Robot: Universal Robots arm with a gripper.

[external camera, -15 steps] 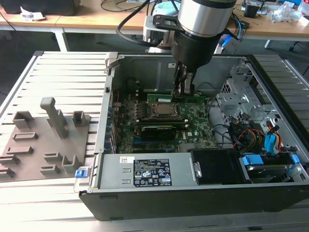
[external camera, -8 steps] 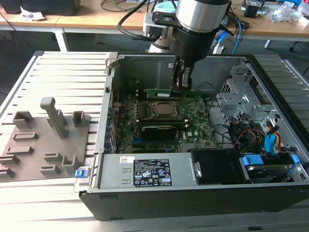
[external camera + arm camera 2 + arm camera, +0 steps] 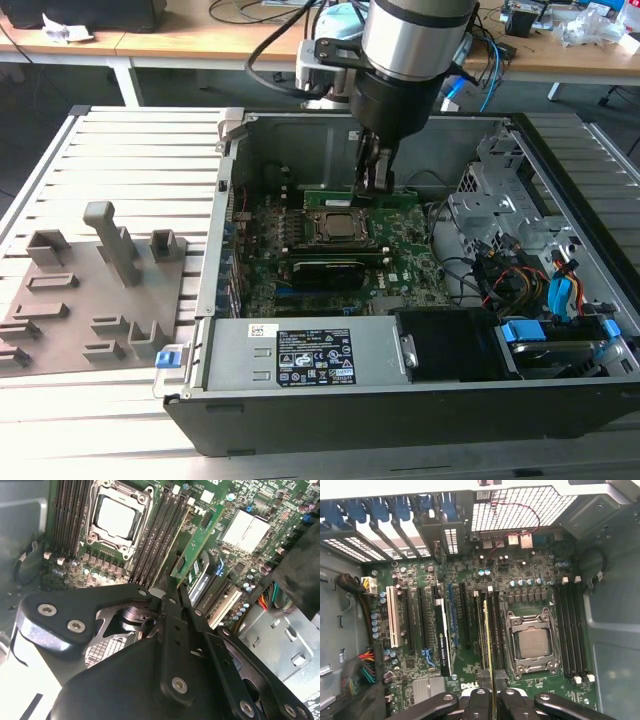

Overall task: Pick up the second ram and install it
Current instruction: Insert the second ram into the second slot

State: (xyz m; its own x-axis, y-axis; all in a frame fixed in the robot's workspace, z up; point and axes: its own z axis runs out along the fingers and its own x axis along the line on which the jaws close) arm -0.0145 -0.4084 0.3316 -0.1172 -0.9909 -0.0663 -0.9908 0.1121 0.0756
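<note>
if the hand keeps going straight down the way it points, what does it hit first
Probably the memory slots beside the processor socket. The hand is shut on the ram stick, which points into that row, so the stick's edge would likely meet a slot first; depth is unclear.

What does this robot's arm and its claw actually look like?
The arm is a thick cylinder, shiny silver on top with a black collar below. Cables loop behind it. The gripper is matte black metal: flat linkage bars joined by round silver screws, narrowing to two thin black fingers. In both wrist views the linkages fan out like scissor arms.
</note>
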